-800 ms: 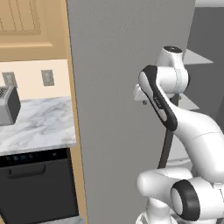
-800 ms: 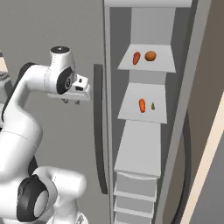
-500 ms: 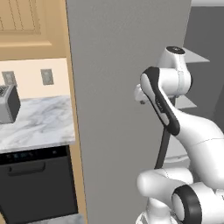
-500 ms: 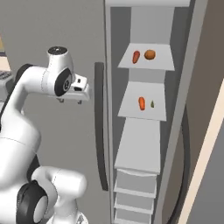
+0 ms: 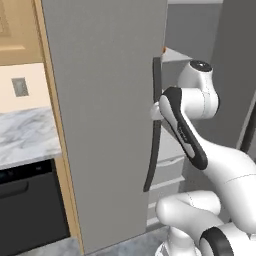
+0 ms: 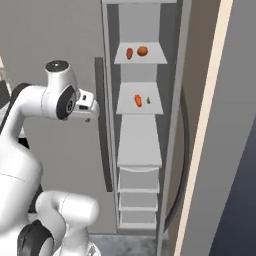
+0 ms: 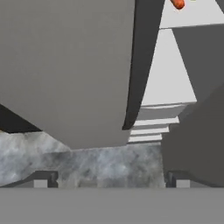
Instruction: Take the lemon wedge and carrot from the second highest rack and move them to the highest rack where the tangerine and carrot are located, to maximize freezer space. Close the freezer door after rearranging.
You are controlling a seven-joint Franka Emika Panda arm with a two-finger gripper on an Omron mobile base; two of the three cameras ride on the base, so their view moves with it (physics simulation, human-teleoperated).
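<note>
Grey cabinetry fills my screens: I am looking at a tall matte grey freezer (image 6: 145, 15) in a rendered kitchen, its narrow interior standing open between two grey panels.

On the highest rack (image 6: 141, 59) I see a carrot (image 6: 129, 53) lying beside a round orange tangerine (image 6: 142, 50), near each other but apart. On the second highest rack (image 6: 140, 108), directly below, a second carrot (image 6: 138, 100) lies with a tiny green lemon wedge (image 6: 148, 100) just to its right; the wedge is too small for me to make out its shape. Under that rack sits a bare shelf, and below it a stack of pale drawers (image 6: 139, 197).

To the left of the opening stands a large plain grey door panel (image 5: 105, 115) with a long, slightly curved dark handle (image 5: 154, 125) along its edge. In the hand view that handle (image 7: 138, 61) runs down the frame, with the carrot of the second rack (image 7: 177, 4) showing at the top edge.

My gripper (image 7: 111, 179) is held out in front of this panel, near its handle and left of the racks, at about the height of the second rack. Its two dark fingertips (image 7: 41, 178) sit far apart at the bottom of the hand view, spread wide with nothing between them.

Further left, in the left base view, I see a marble counter (image 5: 25, 137) over a dark oven front (image 5: 30, 210), against a tan wall with a wall outlet (image 5: 20, 86).
</note>
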